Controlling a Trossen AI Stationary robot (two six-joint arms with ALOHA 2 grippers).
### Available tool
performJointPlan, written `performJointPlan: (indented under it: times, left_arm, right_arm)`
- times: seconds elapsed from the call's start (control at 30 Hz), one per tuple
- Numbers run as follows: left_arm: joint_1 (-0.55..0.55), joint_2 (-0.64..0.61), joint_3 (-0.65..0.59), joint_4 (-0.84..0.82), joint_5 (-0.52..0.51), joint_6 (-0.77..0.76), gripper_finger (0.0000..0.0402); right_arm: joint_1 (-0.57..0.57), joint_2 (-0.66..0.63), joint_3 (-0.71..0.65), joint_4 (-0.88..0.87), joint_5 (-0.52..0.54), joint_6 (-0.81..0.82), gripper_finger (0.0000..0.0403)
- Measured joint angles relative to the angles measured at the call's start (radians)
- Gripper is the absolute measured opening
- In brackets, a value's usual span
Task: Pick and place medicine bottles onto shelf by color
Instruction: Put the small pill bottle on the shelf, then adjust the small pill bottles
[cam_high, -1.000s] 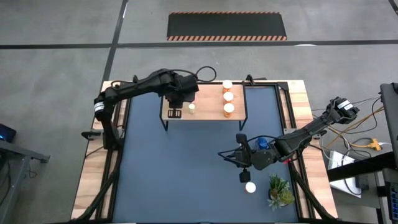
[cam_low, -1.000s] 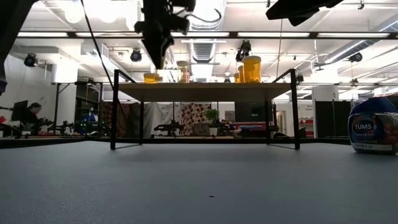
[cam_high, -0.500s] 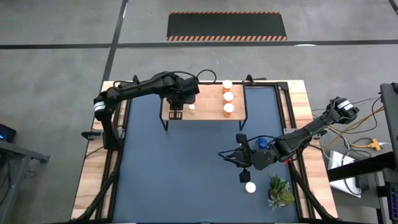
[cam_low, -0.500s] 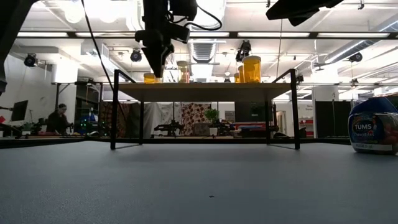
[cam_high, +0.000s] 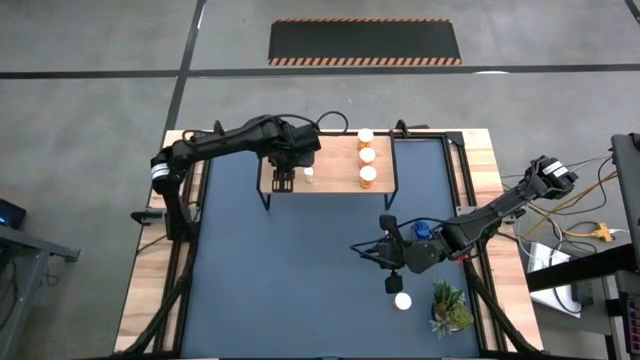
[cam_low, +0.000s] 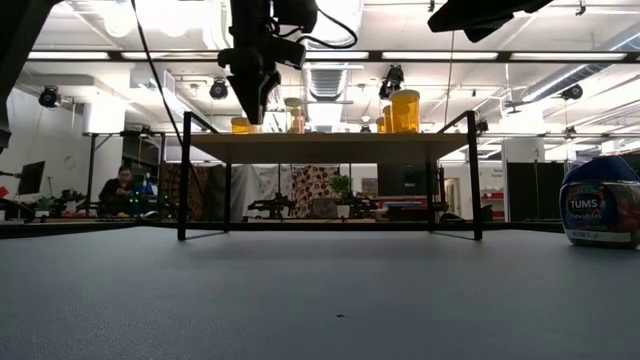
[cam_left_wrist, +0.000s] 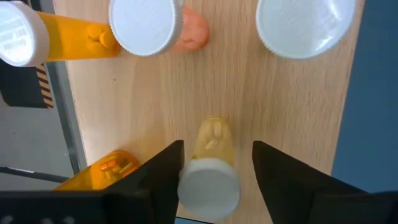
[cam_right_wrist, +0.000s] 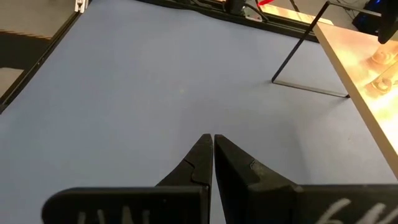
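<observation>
A pale bottle (cam_left_wrist: 210, 168) stands upright on the shelf (cam_left_wrist: 298, 118), between the left pincer's (cam_left_wrist: 214, 163) fingers. The pincer is parted, gripping nothing.

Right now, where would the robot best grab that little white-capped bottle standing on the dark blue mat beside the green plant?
Probably around the round cap of the white-capped bottle, coming straight down from above. From overhead only its cap circle shows, so it seems upright, and the green plant crowds one side, making a sideways approach riskier. The shut right end effector must open first.
</observation>
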Motion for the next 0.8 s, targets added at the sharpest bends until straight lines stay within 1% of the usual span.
performJointPlan:
  times: [0.23, 0.53, 0.7, 0.8]
  left_arm:
    - [-0.002, -0.026, 0.002, -0.008, 0.0, 0.002, 0.0176]
    - [-0.027, -0.11, 0.002, -0.014, 0.0, -0.022, 0.0177]
    - [-0.072, -0.179, -0.012, 0.021, -0.001, -0.11, 0.0176]
    - [-0.135, -0.238, -0.07, 0.101, -0.001, -0.147, 0.0176]
  right_arm:
    - [0.0, 0.0, 0.0, 0.002, 0.0, 0.0, 0.0009]
    - [0.0, 0.0, 0.0, 0.004, 0.0, 0.001, 0.0009]
    - [0.0, 0.0, 0.0, 0.011, 0.0, 0.0, 0.0009]
    - [0.0, 0.0, 0.0, 0.011, 0.0, 0.0, 0.0009]
